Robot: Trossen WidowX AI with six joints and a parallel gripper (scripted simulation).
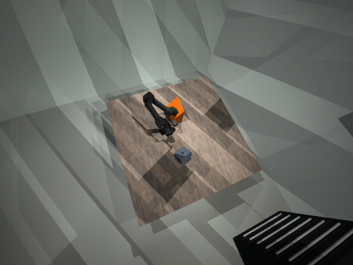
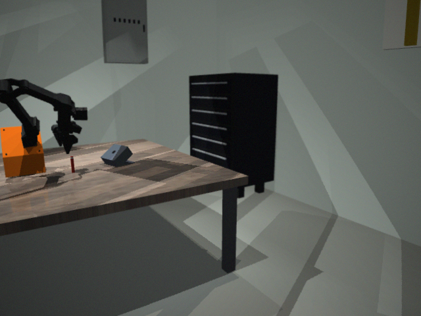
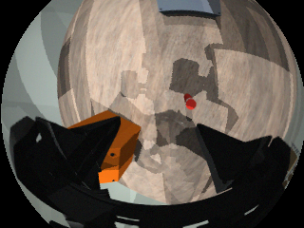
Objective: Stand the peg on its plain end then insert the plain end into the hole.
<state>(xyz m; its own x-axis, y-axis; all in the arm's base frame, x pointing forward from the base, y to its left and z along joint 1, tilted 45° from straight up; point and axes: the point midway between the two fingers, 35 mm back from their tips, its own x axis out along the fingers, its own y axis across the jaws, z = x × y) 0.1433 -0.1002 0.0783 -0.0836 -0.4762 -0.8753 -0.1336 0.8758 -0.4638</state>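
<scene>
The red peg (image 2: 72, 166) (image 3: 191, 104) stands upright on the table, with a faint pale mark near its top in the exterior view; only a speck of it shows in the top view. My gripper (image 2: 68, 152) (image 3: 159, 123) is open and empty, pointing down above the table. In the exterior view its tips are a little higher than the peg's top. In the wrist view the peg lies ahead of the fingertips, toward the right finger. The blue-grey sloped panel (image 1: 187, 154) (image 2: 119, 157) has one dark, empty hole in its face. Its near edge (image 3: 190, 9) shows at the top of the wrist view.
An orange block (image 1: 180, 115) (image 2: 25, 164) (image 3: 124, 149) is the arm's base. The wooden table (image 1: 228, 159) (image 2: 143, 188) carries the arm, peg and panel. A black drawer cabinet (image 2: 251, 129) stands on the floor beyond the table.
</scene>
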